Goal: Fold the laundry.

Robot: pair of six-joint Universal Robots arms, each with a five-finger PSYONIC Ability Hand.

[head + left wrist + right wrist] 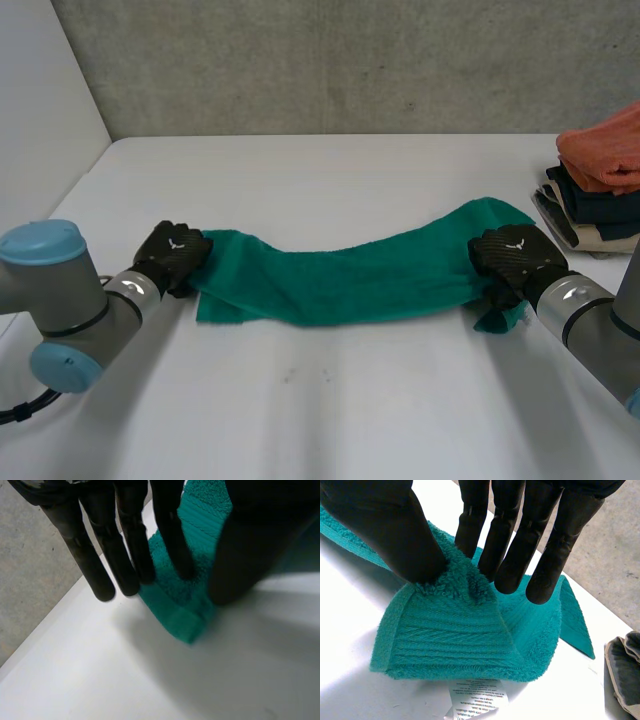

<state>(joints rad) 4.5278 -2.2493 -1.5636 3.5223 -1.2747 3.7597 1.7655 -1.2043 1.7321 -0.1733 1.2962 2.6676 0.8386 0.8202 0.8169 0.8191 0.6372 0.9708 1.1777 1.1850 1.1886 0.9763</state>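
Head view first: one green towel (pixel 340 280) lay on the white table (pixel 320 410), its long axis running side to side between the two hands and bowing towards us in the middle. The left hand (pixel 172 255) sat at its left end, the right hand (pixel 512 258) at its right end, and both covered the grip from up there. One stack of folded clothes (pixel 600 185), orange on top, was cut off at the table's right edge, so we could not count its pieces. The left wrist view gave us straight fingers (pixel 175 545) and thumb (pixel 240 565) nipping the towel's corner. In the right wrist view, the thumb (pixel 395 540) squeezed a tuft against the fingers (pixel 515 555), and one white label (pixel 477 697) peeped from underneath, its print unreadable.
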